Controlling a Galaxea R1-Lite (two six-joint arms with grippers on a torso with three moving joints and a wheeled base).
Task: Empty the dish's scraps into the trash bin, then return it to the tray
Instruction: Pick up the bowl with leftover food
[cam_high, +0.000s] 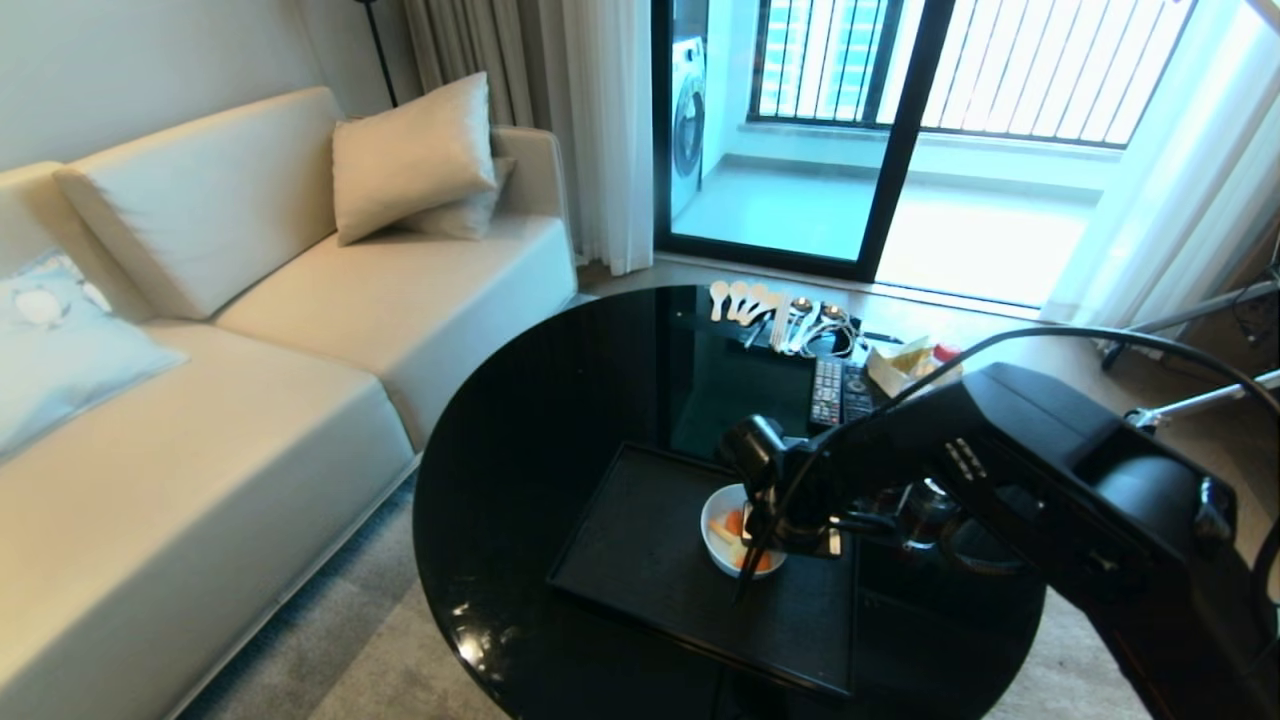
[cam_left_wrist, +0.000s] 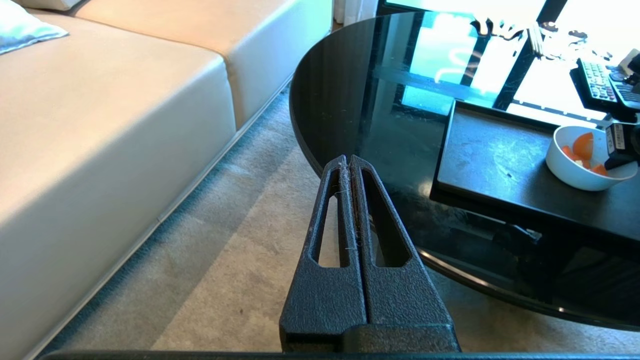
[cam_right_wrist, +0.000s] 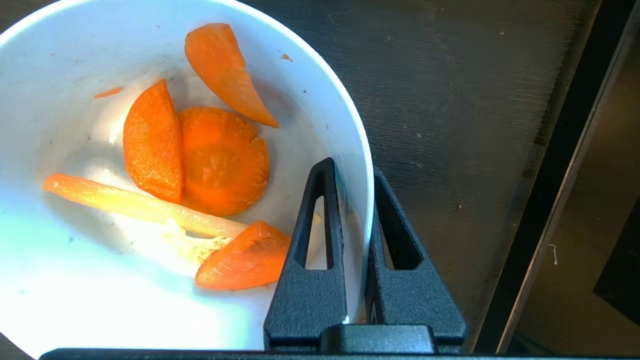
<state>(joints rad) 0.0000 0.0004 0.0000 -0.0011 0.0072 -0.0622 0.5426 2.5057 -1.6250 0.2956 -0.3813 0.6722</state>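
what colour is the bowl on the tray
White, glossy bowl; clearest in the right wrist view.

I see white dish, orange and pale yellow scraps, matte black tray, glossy black table, cream sofa.

Beyond the right hand, at the far edge of the round glossy black glass table, lie two black remote controls, with a row of white plastic spoons farther off and an opened yellow snack packet just beside the remotes. Well away from the hand, across the table's rim, stands a cream leather sofa carrying two beige cushions and a pale blue patterned cushion. A grey-beige carpet covers the floor between sofa and table.
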